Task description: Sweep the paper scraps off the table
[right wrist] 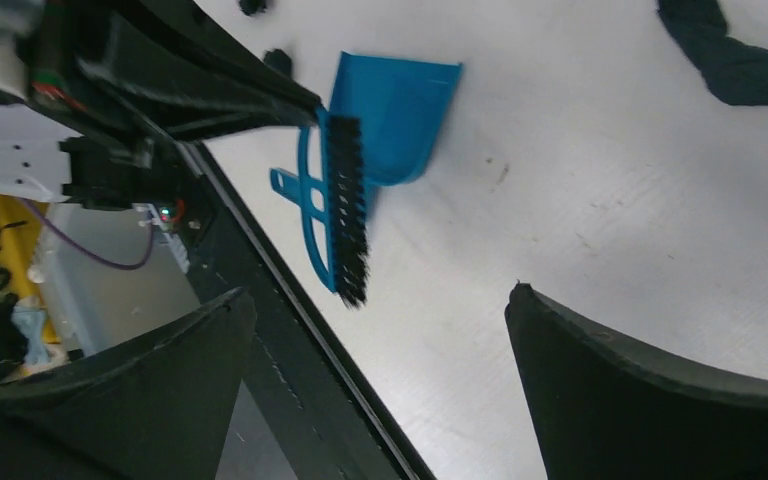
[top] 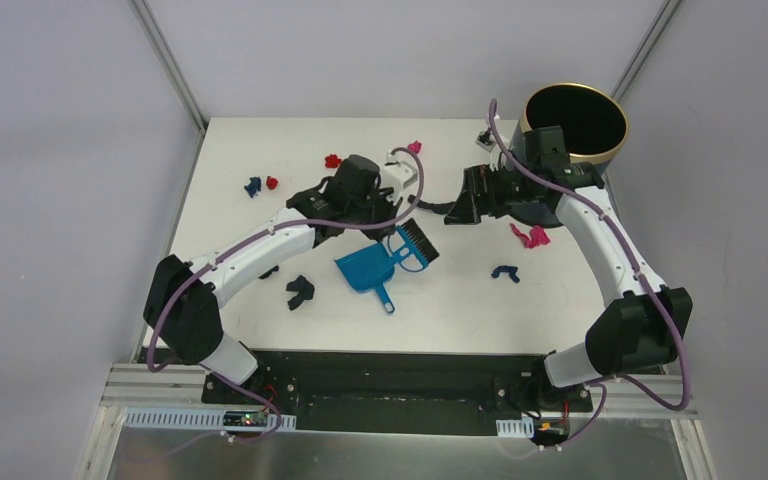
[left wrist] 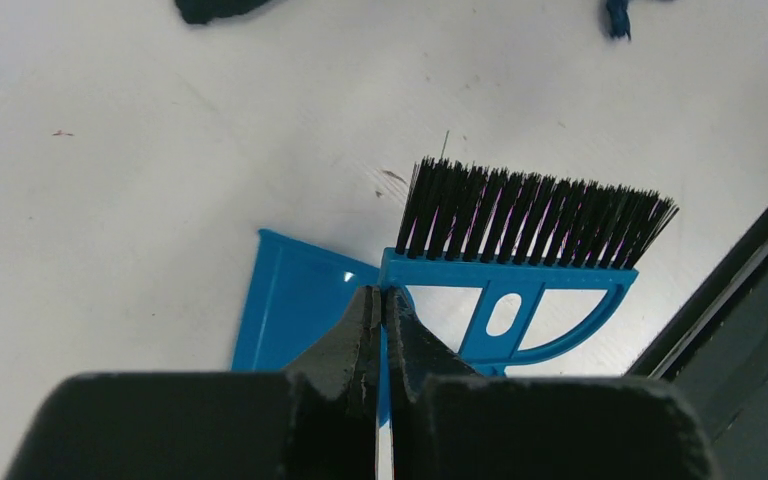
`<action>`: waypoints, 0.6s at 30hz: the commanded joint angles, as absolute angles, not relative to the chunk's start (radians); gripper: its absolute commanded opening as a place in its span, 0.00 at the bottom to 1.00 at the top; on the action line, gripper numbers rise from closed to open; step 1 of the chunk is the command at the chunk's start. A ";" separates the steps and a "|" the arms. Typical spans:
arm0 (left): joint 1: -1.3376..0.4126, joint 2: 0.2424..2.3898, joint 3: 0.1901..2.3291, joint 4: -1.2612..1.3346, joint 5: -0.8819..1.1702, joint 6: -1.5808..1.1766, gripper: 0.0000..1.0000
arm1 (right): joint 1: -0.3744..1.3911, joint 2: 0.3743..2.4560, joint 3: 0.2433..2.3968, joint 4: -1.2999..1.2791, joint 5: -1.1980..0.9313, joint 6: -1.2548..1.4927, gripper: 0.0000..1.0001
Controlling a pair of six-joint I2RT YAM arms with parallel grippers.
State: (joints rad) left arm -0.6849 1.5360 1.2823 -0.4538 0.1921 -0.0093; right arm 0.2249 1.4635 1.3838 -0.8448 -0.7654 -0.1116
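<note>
left hand (left wrist: 382, 312) pinching brush (left wrist: 520, 262), dustpan (left wrist: 295, 300) partly hidden behind both, right hand (right wrist: 377, 292) spread

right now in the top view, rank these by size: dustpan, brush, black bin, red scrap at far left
1. black bin
2. blue dustpan
3. brush, clearly smaller than the dustpan
4. red scrap, tiniest by far

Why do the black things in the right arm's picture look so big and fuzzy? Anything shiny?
Right wrist view: the right tool has its fingers right by the lens, so they loom soft-edged; the hand brush beyond is sharper. Left wrist view: a tiny white glint on the dustpan. Top view: even light, soft shadows on the table.
</note>
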 commanded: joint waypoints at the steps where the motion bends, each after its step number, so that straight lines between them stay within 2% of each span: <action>1: -0.752 1.454 1.224 -0.375 0.242 0.091 0.00 | 0.226 1.432 1.328 -0.870 -0.935 -0.086 1.00; 6: -0.777 1.500 1.235 -0.362 0.300 0.020 0.00 | 0.232 1.379 1.160 -0.720 -0.999 -0.003 0.97; 13: -0.787 1.493 1.229 -0.335 0.319 0.003 0.00 | 0.288 1.410 1.098 -0.671 -0.998 -0.002 0.77; 18: -0.787 1.489 1.220 -0.317 0.327 -0.012 0.00 | 0.337 1.439 1.091 -0.668 -0.978 -0.024 0.68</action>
